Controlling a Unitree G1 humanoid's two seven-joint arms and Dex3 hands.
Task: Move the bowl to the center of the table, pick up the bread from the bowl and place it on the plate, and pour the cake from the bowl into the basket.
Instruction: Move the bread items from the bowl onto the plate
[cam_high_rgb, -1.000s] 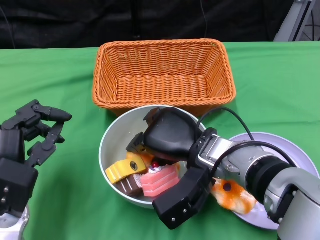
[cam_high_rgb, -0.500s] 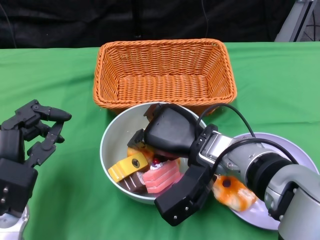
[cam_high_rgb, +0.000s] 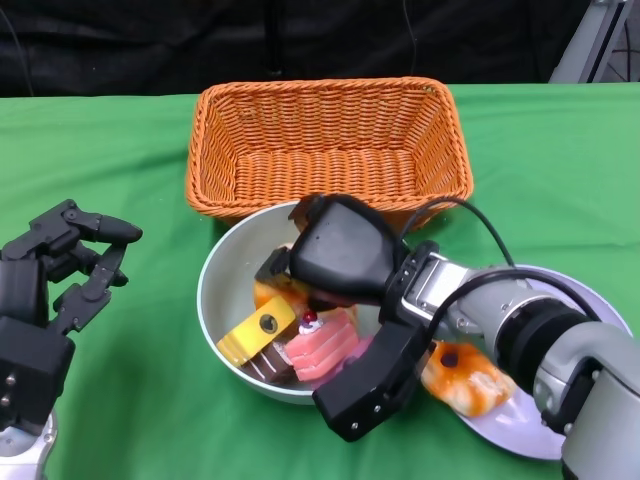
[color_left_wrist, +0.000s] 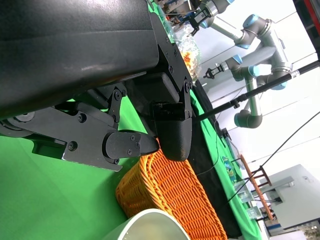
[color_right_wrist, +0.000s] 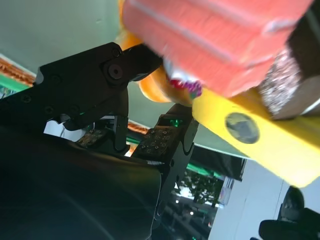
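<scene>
Crowding the bowl from 3 o'clock: right hand, shell over the far rim, fingers down inside among the cakes, wrist camera housing outside the near rim at 5 o'clock. Pressing close at 12 o'clock of the bowl, an orange wicker basket, its front wall just beside the bowl's far rim. At 3 o'clock, a pale plate, partly hidden by the silver forearm, carrying the bread, orange-brown with white patches and a dark spot. Well apart at 9 o'clock, left hand, holding nothing, fingers curled and closed together above the green counter.

Bowl: pale grey-green, round, near the counter's middle. Inside: a pink cake with a red cherry on top, a yellow wedge with a dark round mark over a brown layer, something orange behind. Same pieces close up in the right wrist view, pink and yellow.

No readable writing anywhere.
</scene>
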